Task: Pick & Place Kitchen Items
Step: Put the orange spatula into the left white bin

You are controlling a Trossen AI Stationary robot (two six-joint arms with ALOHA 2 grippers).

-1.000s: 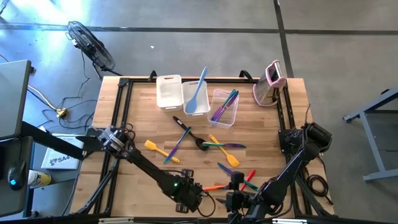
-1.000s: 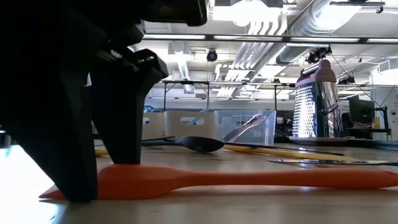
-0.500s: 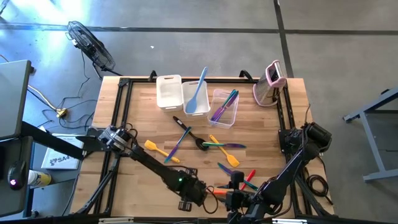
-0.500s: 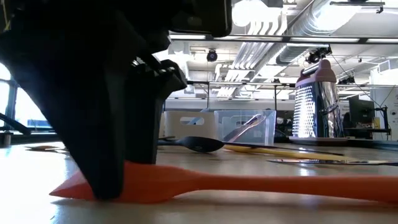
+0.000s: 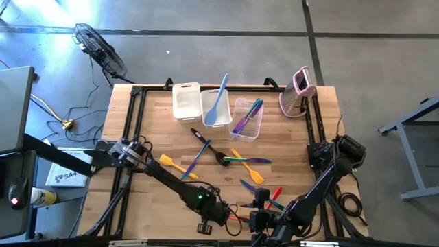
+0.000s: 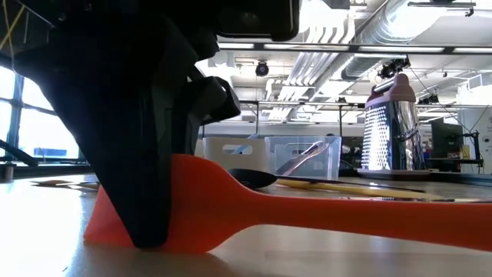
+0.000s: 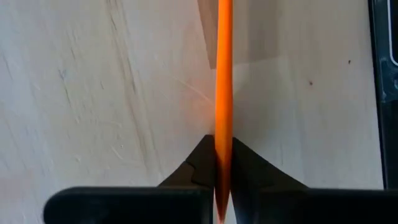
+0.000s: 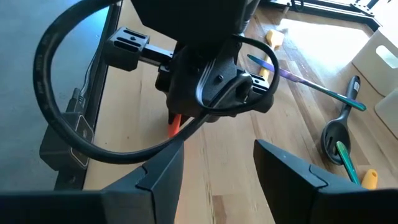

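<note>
While the left gripper (image 7: 222, 180) stands at the near edge of the table, its two fingers (image 7: 202, 165) are pressed together on the blade end of an orange spatula (image 7: 224, 81), which the left wrist view shows edge-on as a thin strip pinched between the pads. From table height the same blade (image 6: 196, 204) is seen turned up on its side against the dark finger, its lower edge seemingly on the wood, while the handle runs off low across the tabletop. Judgement: the grasp step is complete or very nearly so, and the lift has not begun.

Right gripper (image 8: 217, 162) hangs just beside, its jaws apart and holding nothing, looking onto the left arm's wrist; it appears to be waiting.

Farther out, the high view shows other utensils lying loose mid-table, among them a black slotted turner (image 5: 221, 156), a yellow spatula (image 5: 173, 165) and a red utensil (image 5: 276, 195). At the far edge three plastic tubs (image 5: 186, 100) stand in a row: a light blue spatula (image 5: 219, 103) leans out of the middle one and purple and teal handles (image 5: 248, 115) lie in the right one. A pink-and-silver grater (image 5: 298, 90) stands to the right of them.

Next move, as judged: raise the spatula clear of the wood, carry it across the loose utensils to a tub and release. The pinch is on the thin blade with a long handle trailing, so swing or slip is the risk
</note>
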